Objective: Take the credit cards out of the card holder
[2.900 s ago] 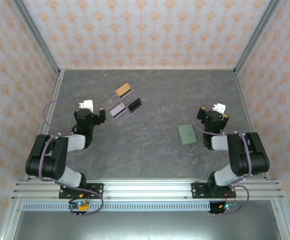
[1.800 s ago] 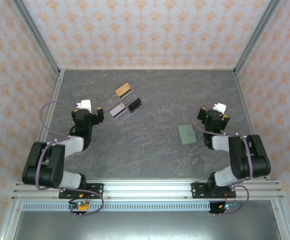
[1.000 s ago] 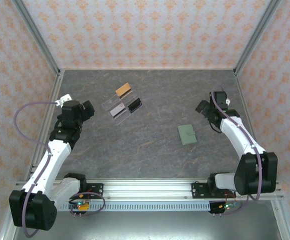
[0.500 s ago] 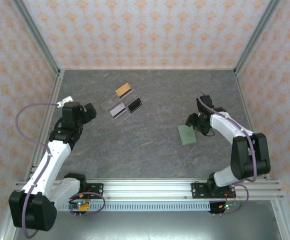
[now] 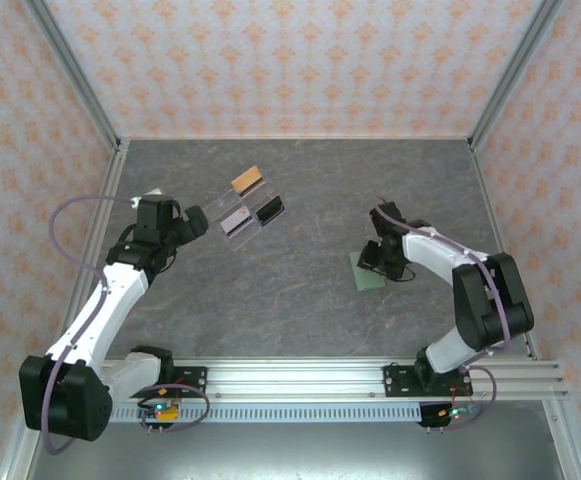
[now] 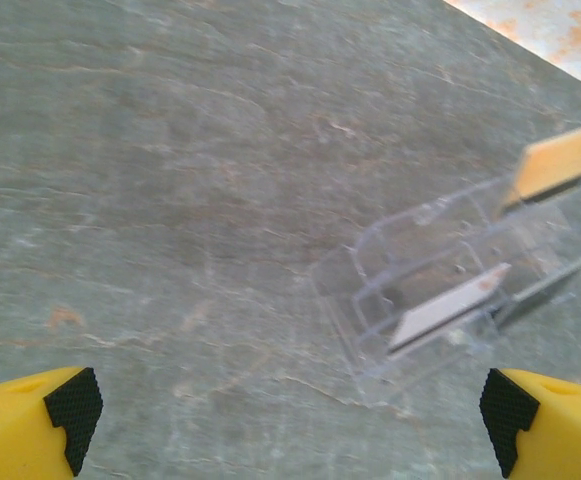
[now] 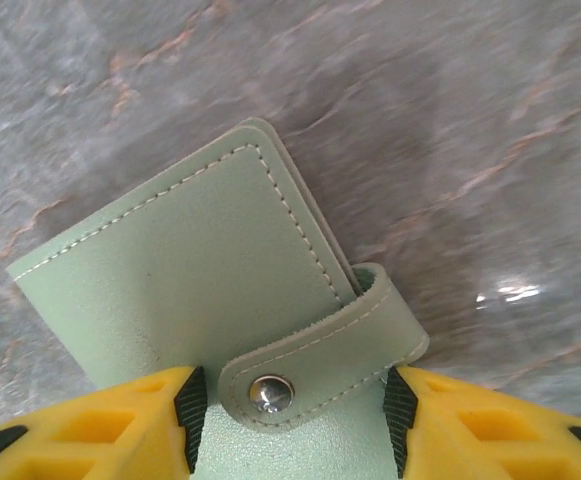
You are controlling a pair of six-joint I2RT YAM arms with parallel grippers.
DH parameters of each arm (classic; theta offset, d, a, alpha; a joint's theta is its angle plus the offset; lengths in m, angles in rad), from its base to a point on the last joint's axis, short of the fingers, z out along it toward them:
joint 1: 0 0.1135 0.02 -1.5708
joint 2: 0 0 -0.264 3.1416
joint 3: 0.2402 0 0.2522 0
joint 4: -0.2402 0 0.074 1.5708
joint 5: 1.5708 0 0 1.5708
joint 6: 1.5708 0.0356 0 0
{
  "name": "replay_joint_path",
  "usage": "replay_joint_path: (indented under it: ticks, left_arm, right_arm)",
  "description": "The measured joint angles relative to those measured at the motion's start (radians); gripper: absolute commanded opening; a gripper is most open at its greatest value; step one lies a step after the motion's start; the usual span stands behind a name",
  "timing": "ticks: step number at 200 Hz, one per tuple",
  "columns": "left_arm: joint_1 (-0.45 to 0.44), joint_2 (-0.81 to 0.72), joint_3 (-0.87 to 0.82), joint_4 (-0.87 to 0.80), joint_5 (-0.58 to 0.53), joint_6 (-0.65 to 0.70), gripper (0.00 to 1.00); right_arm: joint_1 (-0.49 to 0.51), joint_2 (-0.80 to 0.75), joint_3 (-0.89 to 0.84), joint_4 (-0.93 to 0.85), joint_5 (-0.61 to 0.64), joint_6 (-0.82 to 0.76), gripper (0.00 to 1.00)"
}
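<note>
The sage-green card holder (image 5: 366,277) lies closed on the grey table, right of centre. Its strap (image 7: 320,365) is snapped shut, and the credit cards are hidden inside. My right gripper (image 5: 376,257) is down over the holder's far edge. In the right wrist view its half-closed jaws (image 7: 290,400) straddle the strap above the holder (image 7: 190,270). A narrow gap shows at the left pad (image 7: 191,403), and the right pad sits close to the strap's end. My left gripper (image 5: 192,226) hangs wide open and empty (image 6: 290,420) above bare table, just short of the clear tray.
A clear plastic tray (image 5: 246,212) with tan, pale and black pieces stands at the back left, seen close in the left wrist view (image 6: 440,280). Patterned walls with metal posts enclose the table (image 5: 300,310). The arm bases sit on the rail at the near edge.
My right arm swung left and down onto the card holder while its jaws narrowed. My left arm rose, still wide open.
</note>
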Motion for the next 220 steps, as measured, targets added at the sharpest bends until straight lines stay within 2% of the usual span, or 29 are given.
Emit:
replay_joint_path:
  ticks: [57,85,133,164,220]
  left_arm:
    - [-0.177,0.092,0.034,0.006,0.087,-0.1,1.0]
    - [-0.272,0.164,0.035,0.042,0.11,-0.161,1.0]
    - [-0.367,0.301,0.024,0.214,0.188,-0.288,0.88]
    - [-0.394,0.414,0.017,0.337,0.248,-0.367,0.81]
    - [-0.431,0.56,0.016,0.479,0.319,-0.477,0.64]
  right_arm:
    - [0.213,0.199,0.187,0.115,-0.043,0.142,0.49]
    - [0.263,0.272,0.272,0.165,-0.083,0.168,0.51]
    - [0.235,0.267,0.296,0.109,-0.069,0.108,0.5]
    - [0.188,0.266,0.293,0.066,-0.076,0.026,0.46]
    - [0.189,0.266,0.292,0.014,-0.101,-0.061,0.39]
